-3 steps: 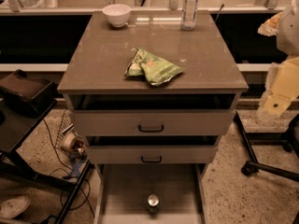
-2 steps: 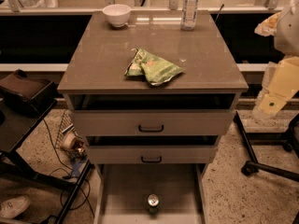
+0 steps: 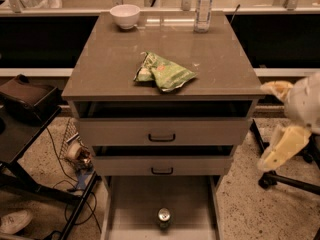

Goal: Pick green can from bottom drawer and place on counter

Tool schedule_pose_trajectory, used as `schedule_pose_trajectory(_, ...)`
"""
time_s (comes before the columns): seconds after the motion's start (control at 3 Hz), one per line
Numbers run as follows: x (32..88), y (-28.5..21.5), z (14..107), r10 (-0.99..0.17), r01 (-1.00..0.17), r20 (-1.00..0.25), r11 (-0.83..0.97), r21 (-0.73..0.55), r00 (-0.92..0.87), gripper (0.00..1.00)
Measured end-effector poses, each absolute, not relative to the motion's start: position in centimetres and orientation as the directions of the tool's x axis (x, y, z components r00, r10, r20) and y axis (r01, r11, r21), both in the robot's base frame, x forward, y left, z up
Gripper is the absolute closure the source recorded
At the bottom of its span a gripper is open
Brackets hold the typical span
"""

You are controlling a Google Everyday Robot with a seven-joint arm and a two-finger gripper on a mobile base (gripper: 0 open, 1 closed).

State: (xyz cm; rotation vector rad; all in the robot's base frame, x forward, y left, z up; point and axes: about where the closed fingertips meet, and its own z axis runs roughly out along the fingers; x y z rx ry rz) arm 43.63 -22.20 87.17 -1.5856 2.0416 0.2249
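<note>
The green can (image 3: 164, 217) stands up in the bottom drawer (image 3: 134, 199), near the front, with its shiny top showing. The drawer is pulled out below the counter (image 3: 110, 59). My claw (image 3: 264, 126) hangs to the right of the cabinet, wide open, holding and touching nothing.

Robot's gripper (image 3: 291, 128) at far right edge of the view | shell: rounded, smooth, glossy white, cut off by the frame | two cream-yellow parts jut from it toward the left: a short blunt one above, a longer wedge-shaped one below, tapering to a pale tip | outlines soft; finer markings unreadable
</note>
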Motion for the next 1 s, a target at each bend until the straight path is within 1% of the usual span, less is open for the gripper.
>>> schedule_pose_trajectory(0.33,42.5,-22.1,80.5,-0.722,-0.925,-0.674,0.346,-0.155,-0.157,0.00)
schedule_pose_trajectory(0.67,41.0,-22.2,73.4,-0.624,-0.921,-0.777,0.347,-0.177,-0.086,0.00)
schedule_pose_trajectory(1.0,40.0,-21.8,70.4,-0.654,-0.926,-0.757,0.278,-0.254,0.011,0.00)
